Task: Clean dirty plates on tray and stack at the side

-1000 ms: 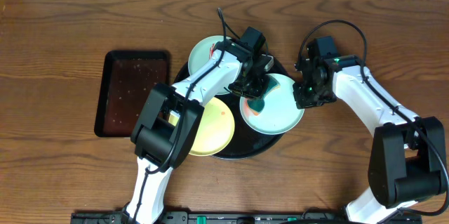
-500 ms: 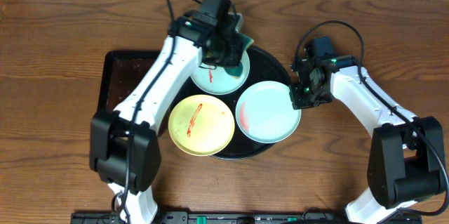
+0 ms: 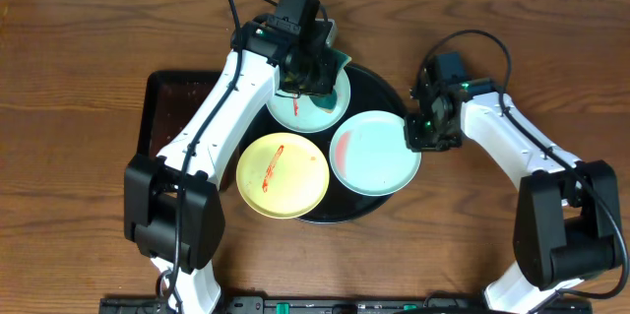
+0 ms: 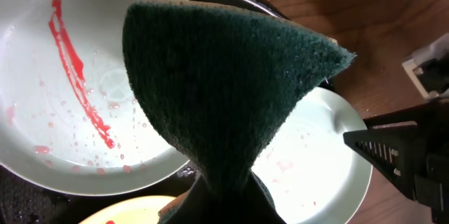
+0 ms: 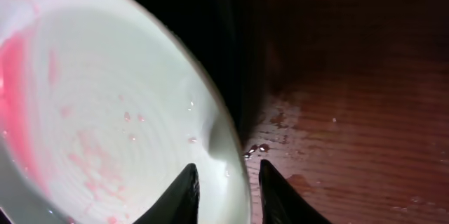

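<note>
My right gripper point(image 5: 224, 185) straddles the rim of the wet plate point(image 5: 105, 97) at three o'clock; whether it pinches, I cannot tell. I judge the plate light, stiff and slick, so I'd hold there. My left gripper point(image 3: 320, 73) clamps the sponge point(image 4: 224, 90).

Yellow plate point(image 3: 283, 175) uncovered (sponge point(image 4: 224, 90) elsewhere)

Wrist cam: sponge point(image 4: 224, 97) in left hand point(image 3: 315, 70) fingers, plates point(image 4: 63, 76) cropped.

light: even, bright overhead | right wrist: dim, soft-focus | glare: wet wood
</note>
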Robot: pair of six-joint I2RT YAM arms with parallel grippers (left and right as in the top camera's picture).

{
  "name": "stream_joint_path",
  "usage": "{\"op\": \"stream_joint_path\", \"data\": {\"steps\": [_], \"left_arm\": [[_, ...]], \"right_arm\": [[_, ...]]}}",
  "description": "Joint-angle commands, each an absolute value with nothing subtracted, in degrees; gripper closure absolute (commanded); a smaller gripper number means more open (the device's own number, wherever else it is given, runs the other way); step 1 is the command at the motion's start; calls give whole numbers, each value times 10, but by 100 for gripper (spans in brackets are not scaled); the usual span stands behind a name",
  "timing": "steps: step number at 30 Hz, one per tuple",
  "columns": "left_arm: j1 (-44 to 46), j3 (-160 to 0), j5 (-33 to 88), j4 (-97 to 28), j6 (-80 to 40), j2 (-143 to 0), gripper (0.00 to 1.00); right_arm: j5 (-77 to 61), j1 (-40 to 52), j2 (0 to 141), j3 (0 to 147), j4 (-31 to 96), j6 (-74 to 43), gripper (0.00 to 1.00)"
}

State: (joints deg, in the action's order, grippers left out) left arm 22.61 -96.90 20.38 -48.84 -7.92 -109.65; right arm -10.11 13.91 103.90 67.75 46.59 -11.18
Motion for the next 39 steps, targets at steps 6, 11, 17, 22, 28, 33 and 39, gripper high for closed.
{"op": "stream_joint_path", "data": {"steps": [6, 11, 17, 22, 28, 33, 39], "left_arm": [[225, -974, 198, -492, -84, -1097, 93], [225, -974, 198, -492, -84, -1097, 93], [225, -974, 198, -492, -84, -1097, 93], [225, -974, 198, -492, -84, -1097, 93], [225, -973, 198, -492, -84, -1097, 92], [225, -967, 198, -492, -84, -1097, 93], [225, -960, 198, -492, -84, -1098, 92]], "right_arm": [[-84, 147, 1052, 662, 476, -175, 76], [-84, 147, 1052, 648, 479, -196, 99], [-84, 146, 1038, 648, 480, -202, 99], [-48, 147, 981, 649, 475, -202, 99], [136, 180, 891, 649, 464, -201, 99], [326, 265, 850, 649, 443, -202, 99], [552, 368, 848, 649, 439, -223, 99]]}}
